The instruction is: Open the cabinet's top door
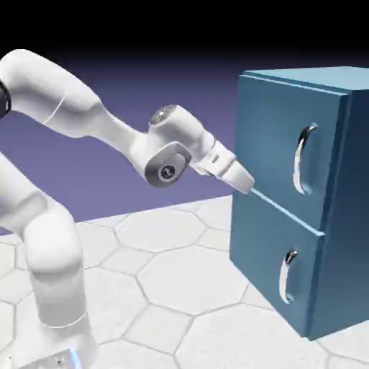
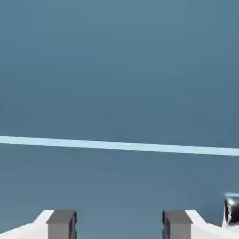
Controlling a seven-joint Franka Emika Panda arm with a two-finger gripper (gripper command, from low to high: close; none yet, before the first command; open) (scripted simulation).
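Fingers spread wide and empty right at the cabinet front, approach step; next, shift to the top door handle and close

Blue cabinet with its top door closed, directly ahead of the gripper.

The cabinet is a matte blue box standing upright on the pale tiled floor. The top door is the taller, almost square panel and sits flush in the front; its curved chrome handle stands vertical, beyond the gripper tip and a little above it. The tip, with its fingers set apart, is very near the pale seam under this door. In the hand view, flat blue fills the picture and the seam runs across.
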